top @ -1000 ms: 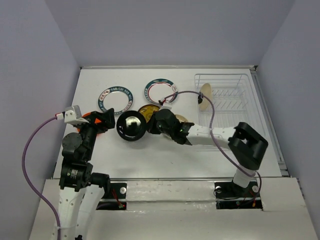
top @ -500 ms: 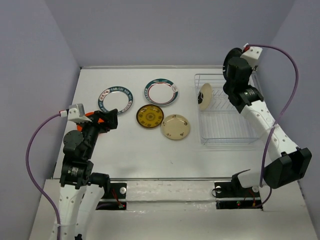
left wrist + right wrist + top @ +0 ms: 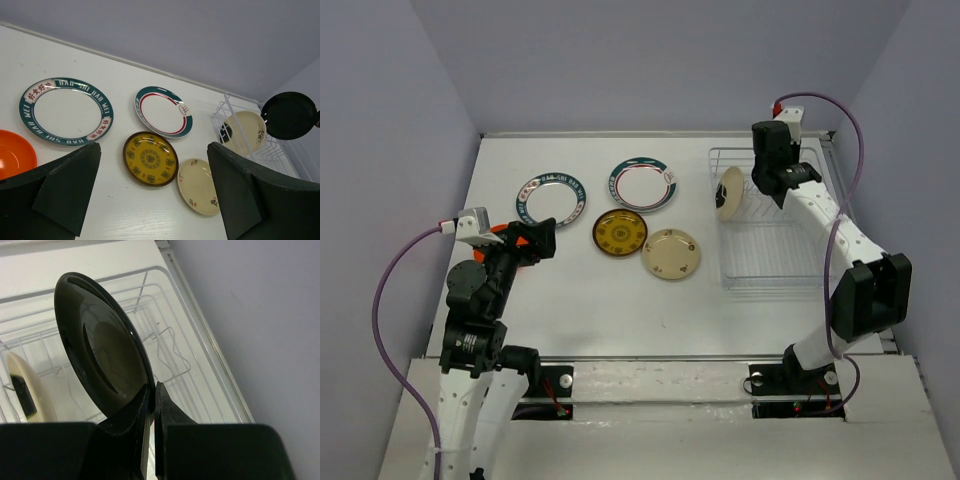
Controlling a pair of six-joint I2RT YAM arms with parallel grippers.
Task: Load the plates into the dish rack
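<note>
black glossy round plate (image 3: 102,350) stands on edge over the white wire dish rack (image 3: 775,272), pinched at its rim by the right gripper (image 3: 152,392), just beside a cream round plate (image 3: 728,192) slotted upright. left gripper (image 3: 154,165) hangs spread wide (nothing between its fingers) over an orange round plate (image 3: 14,152) lying on the white table (image 3: 620,320).

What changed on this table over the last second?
The right arm carried the black plate from the table's middle to over the dish rack, jaws shut on its rim, near the cream plate standing in it. The left arm, jaws open, and the five table plates stayed put.
</note>
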